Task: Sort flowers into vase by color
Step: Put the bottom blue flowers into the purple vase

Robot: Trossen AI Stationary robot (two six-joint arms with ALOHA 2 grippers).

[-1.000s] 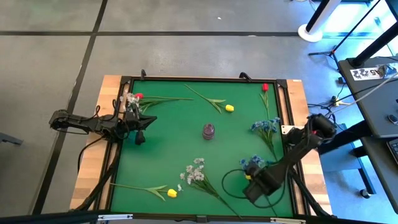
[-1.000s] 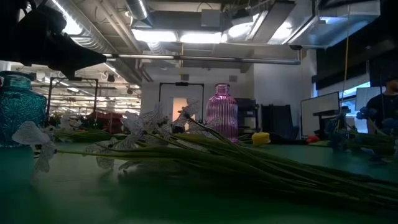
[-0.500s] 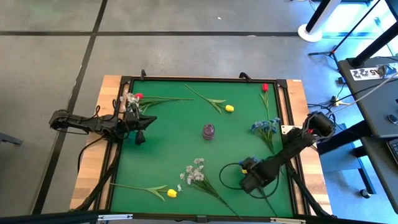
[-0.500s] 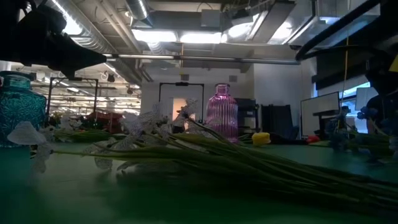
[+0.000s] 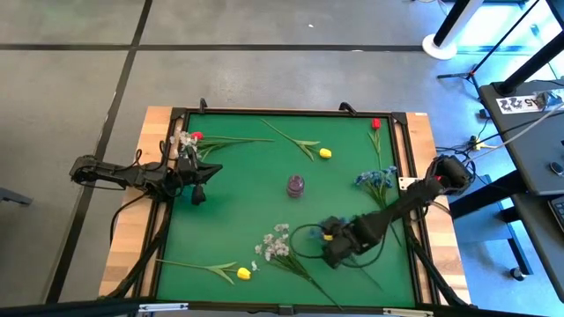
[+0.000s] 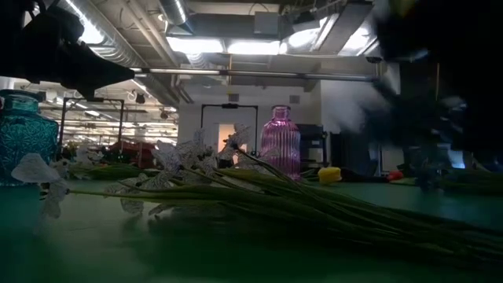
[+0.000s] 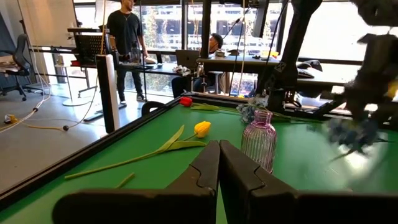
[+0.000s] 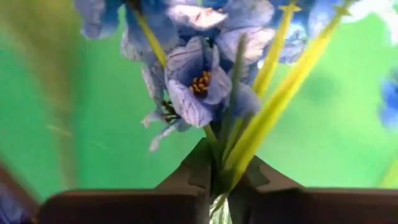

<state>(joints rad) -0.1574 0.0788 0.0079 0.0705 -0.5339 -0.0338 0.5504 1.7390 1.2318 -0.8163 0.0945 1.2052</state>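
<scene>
Right end effector (image 5: 333, 249), low and right of centre in the high view, has its fingers closed on the stems of a blue spray (image 8: 205, 74); the right wrist view shows yellow-green stems pinched between the two dark fingers with blue blossoms just beyond them. Left end effector (image 5: 196, 183) sits at the left edge of the bench (image 5: 238, 211), fingers pressed together and holding nothing, as the left wrist view shows.

A purple vase (image 5: 295, 185) stands upright near the middle of the green bench. In the high view, a white spray (image 5: 275, 243) lies below the vase, just left of the right end effector. A second blue spray (image 5: 374, 179) lies right of the vase. One yellow tulip (image 5: 325, 153) lies above and right of the vase, its stem running toward the upper left. Another yellow tulip (image 5: 243, 274) lies at the lower left. A red tulip (image 5: 375, 124) lies near the upper right corner, and a second red tulip (image 5: 196, 136) at the upper left, close to the left arm.

In the low view, a teal vase (image 6: 27, 134) stands at the far left.
</scene>
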